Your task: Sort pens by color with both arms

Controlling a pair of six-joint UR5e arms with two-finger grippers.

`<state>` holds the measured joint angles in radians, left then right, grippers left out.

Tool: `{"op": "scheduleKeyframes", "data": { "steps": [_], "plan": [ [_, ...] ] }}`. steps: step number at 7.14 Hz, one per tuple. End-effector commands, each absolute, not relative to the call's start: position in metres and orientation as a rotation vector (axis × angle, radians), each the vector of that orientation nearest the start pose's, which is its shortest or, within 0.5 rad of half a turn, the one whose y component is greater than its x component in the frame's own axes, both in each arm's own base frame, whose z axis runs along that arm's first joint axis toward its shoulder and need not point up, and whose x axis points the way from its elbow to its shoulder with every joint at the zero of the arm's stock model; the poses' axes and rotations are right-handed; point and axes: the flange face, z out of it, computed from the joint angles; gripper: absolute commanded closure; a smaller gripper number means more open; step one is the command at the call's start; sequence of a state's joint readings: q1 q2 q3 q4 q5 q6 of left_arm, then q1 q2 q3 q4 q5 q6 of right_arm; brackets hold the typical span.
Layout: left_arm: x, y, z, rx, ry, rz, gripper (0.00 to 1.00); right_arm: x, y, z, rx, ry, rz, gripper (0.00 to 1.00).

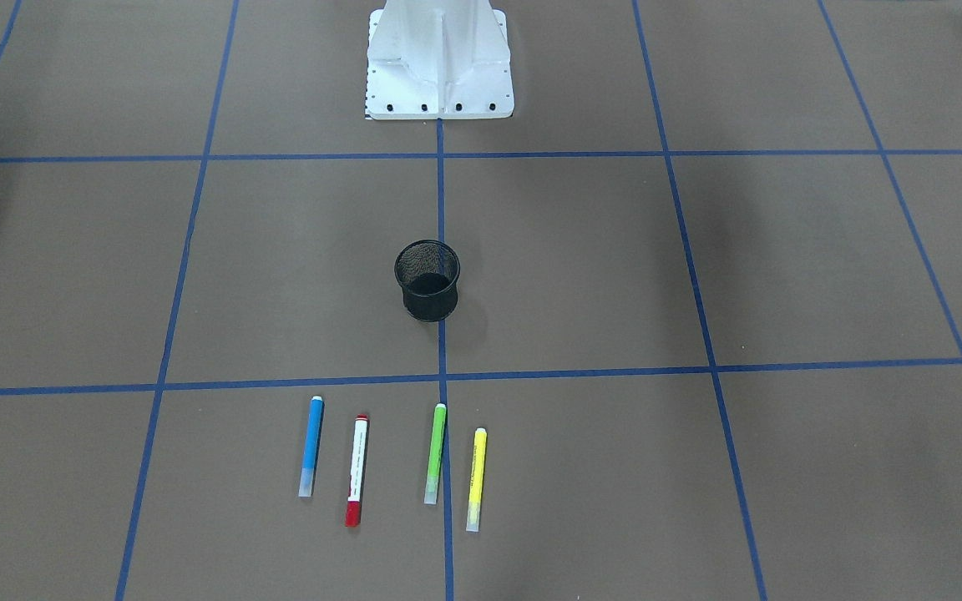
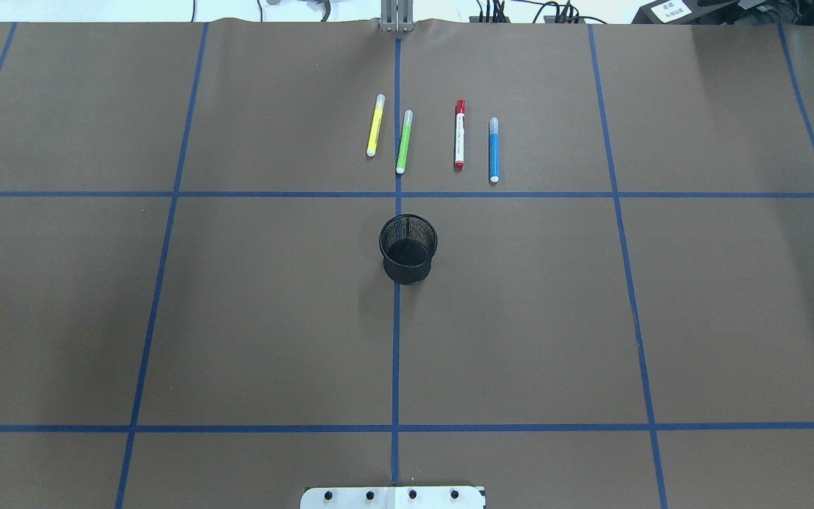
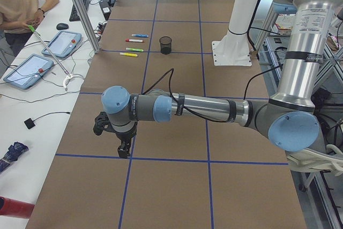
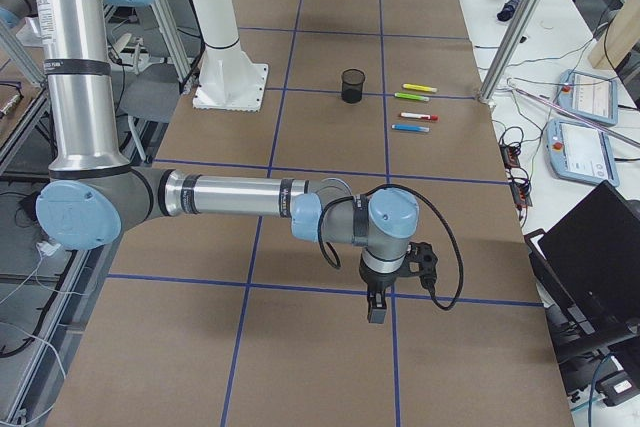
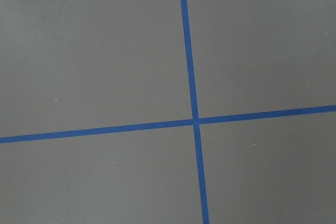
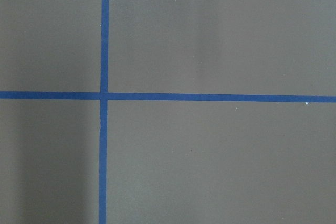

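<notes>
Lying parallel near the mesh cup (image 2: 408,249), blue pen (image 2: 494,150), red-capped pen (image 2: 459,134), green pen (image 2: 404,141) and yellow pen (image 2: 375,125) rest well apart from left hand (image 3: 124,152) and right hand (image 4: 376,311), both empty, whether open or closed indiscernible.

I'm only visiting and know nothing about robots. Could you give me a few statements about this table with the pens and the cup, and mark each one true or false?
1. The black mesh cup is empty. True.
2. The yellow pen stands in the cup. False: it lies flat on the table, apart from the cup.
3. The blue pen lies between the green pen and the yellow pen. False: it is at one end of the row, beside the red-capped pen.
4. The four pens lie side by side without touching. True.
5. The cup stands upright over a blue tape line. True.
</notes>
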<state>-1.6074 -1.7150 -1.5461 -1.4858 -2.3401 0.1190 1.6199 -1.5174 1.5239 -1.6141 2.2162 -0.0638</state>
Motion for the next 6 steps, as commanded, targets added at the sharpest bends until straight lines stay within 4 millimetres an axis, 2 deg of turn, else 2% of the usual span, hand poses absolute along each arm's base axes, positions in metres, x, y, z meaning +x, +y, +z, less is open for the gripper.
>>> {"op": "scheduleKeyframes", "data": {
  "steps": [1,2,4,6],
  "plan": [
    [-0.083,-0.549,0.6,0.102,0.766,0.099,0.0,0.098,-0.504,0.67,0.015,-0.646,-0.006,0.0],
    [-0.083,-0.549,0.599,0.102,0.766,0.097,0.0,0.098,-0.5,0.672,0.073,-0.644,-0.031,0.0],
    [-0.084,-0.548,0.6,0.101,0.76,0.097,0.0,0.094,-0.478,0.69,0.161,-0.648,-0.066,0.0],
    [-0.083,-0.533,0.616,0.115,0.762,0.102,0.0,0.094,-0.472,0.693,0.187,-0.64,-0.065,0.0]
  ]
}}
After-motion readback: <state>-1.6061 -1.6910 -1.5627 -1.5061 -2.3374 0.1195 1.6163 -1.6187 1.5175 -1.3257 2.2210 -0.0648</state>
